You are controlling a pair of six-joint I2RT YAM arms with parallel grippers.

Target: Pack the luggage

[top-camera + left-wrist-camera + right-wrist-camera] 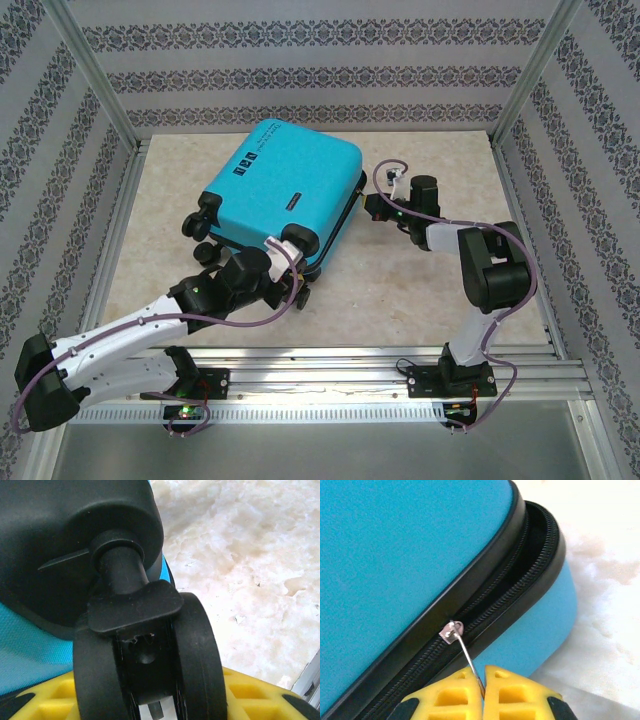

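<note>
The luggage [285, 185] is a turquoise hard-shell suitcase lying flat on the table with its lid down, its wheels toward the near left. My left gripper [292, 258] is at its near corner. In the left wrist view my yellow fingers [255, 695] press on both sides of a black twin wheel [150, 650]. My right gripper [368, 208] is at the case's right edge. There the fingertips [455, 695] are shut on the thin metal zipper pull [469, 661], whose slider [451, 630] sits on the black zipper. Ahead of the slider the zipper track gapes open.
The other wheels [205, 218] stick out at the case's left side. A pale stone-patterned tabletop [430, 290] lies right and front of the case. Metal frame posts [100, 90] and patterned walls enclose the table, and a rail [330, 365] runs along the near edge.
</note>
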